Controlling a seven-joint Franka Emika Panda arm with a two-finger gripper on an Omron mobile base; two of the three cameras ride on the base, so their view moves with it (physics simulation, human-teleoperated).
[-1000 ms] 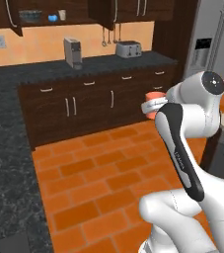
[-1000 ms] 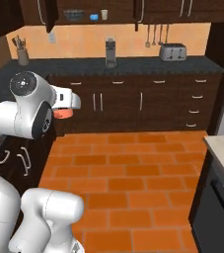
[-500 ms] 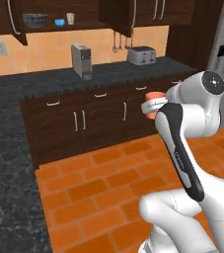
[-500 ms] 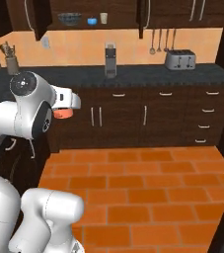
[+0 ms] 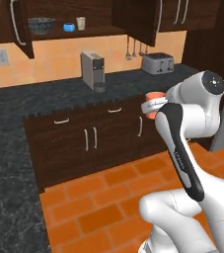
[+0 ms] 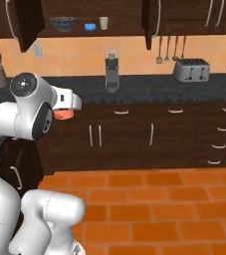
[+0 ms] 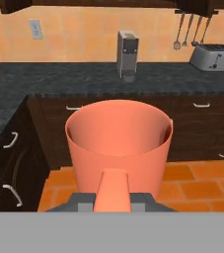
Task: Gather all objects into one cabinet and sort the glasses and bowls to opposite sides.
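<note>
Hand view: plain coral orange-red cup (image 7: 118, 141) clamped in gripper (image 7: 113, 195), upright, held over orange tile floor (image 7: 202, 185). Ahead: dark lower cabinets w/ small silver handles (image 7: 201, 105), black stone counter (image 7: 74, 79) w/ grey coffee machine (image 7: 127, 53) & silver toaster (image 7: 215, 57). Left base view: open dark brown wall cabinet (image 5: 84, 33) holds striped dark grey bowl (image 5: 41, 24), small blue bowl (image 5: 69, 27), beige cup (image 5: 81, 22).

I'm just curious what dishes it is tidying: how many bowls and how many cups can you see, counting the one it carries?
Bowls: 2 (dark bowl, blue bowl)
Cups: 2 (beige cup, orange-red cup in the gripper)
Total: 4
</note>
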